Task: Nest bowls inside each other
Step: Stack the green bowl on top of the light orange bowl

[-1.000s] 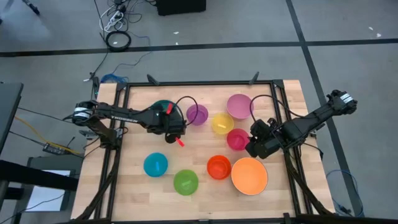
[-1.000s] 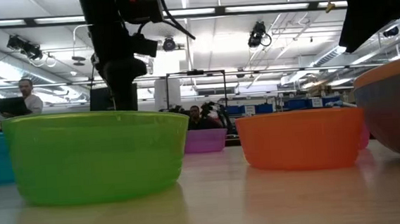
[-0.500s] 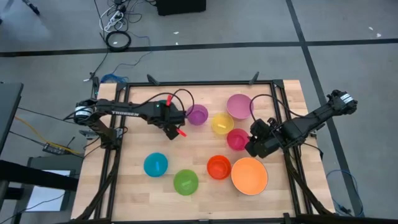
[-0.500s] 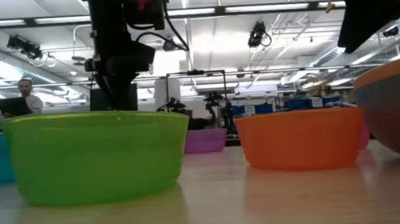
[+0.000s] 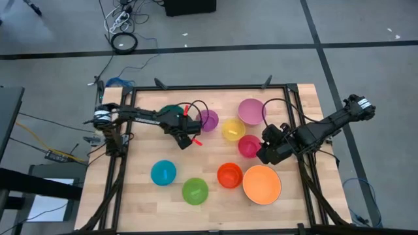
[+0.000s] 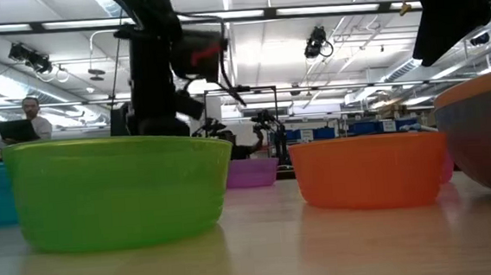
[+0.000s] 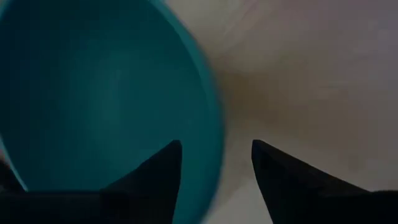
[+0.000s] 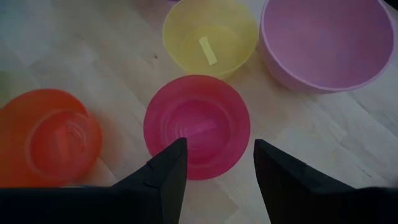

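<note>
Several bowls stand upright on the wooden table. The teal bowl [image 5: 170, 110] [image 7: 106, 93] sits at the far left, partly under my left arm. My left gripper [image 5: 186, 124] [image 7: 216, 155] is open, pointing steeply down, one finger over the bowl's inside and one over the table outside its rim [image 7: 214, 118]; whether it touches the rim I cannot tell. My right gripper [image 5: 260, 152] [image 8: 217, 158] hangs open above the magenta bowl [image 5: 249, 145] [image 8: 197, 124], touching nothing.
Purple [image 5: 208, 119], yellow [image 5: 233, 129] and pink [image 5: 251, 111] bowls stand along the far side. Blue [image 5: 163, 173], green [image 5: 194, 190], red-orange [image 5: 229, 175] and a large orange bowl [image 5: 262, 185] stand near the front. A dark frame [image 5: 215, 87] borders the table.
My left gripper has sunk toward the teal bowl and swung a little toward the table's right, tipping more steeply down. The bowls and my right arm have kept still.
</note>
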Controlling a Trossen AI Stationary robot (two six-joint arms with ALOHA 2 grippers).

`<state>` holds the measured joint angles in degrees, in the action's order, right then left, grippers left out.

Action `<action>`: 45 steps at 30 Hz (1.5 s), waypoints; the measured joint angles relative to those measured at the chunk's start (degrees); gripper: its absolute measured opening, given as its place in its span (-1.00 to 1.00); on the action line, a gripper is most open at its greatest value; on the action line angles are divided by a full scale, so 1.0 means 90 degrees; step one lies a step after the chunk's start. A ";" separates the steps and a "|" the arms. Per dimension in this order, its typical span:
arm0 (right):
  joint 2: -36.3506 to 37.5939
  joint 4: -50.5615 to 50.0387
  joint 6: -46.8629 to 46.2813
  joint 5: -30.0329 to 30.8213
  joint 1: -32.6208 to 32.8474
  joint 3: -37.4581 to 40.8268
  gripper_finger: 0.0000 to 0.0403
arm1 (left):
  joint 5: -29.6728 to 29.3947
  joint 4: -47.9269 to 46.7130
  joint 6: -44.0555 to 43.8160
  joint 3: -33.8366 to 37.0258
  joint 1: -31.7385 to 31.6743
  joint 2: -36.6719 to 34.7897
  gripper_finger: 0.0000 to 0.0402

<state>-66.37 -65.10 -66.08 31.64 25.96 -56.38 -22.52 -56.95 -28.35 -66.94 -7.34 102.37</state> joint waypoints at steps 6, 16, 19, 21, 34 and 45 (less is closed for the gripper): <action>0.0000 -0.0003 0.0031 -0.0005 0.0000 0.0000 -0.16 | 0.0149 0.0044 0.0428 0.0000 -0.0076 0.0393 -0.31; -0.0002 -0.0085 0.0086 0.0031 0.0002 0.0003 -0.17 | 0.0045 -0.0383 0.0604 -0.0567 0.0159 -0.0401 -0.96; -0.0002 -0.0243 0.0081 0.0176 0.0002 0.0003 -0.17 | 0.0605 0.0118 0.1063 -0.1296 0.0652 -0.0882 -0.96; 0.0009 -0.0313 -0.0001 0.0330 0.0002 0.0003 -0.17 | 0.1095 0.0830 0.1628 -0.1731 0.1005 -0.1071 -0.96; 0.1371 -0.0347 -0.0570 0.2547 0.0875 -0.0280 -0.17 | 0.3512 0.3944 0.2826 -0.2579 0.1571 -0.0370 -0.96; 0.2025 -0.0215 0.0195 0.3154 0.0979 -0.0468 -0.17 | 0.4939 0.6696 0.1621 -0.2589 0.1520 0.0816 -0.96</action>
<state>-48.15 -67.04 -64.33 60.03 34.76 -60.60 21.92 3.32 -13.75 -90.23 6.34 109.71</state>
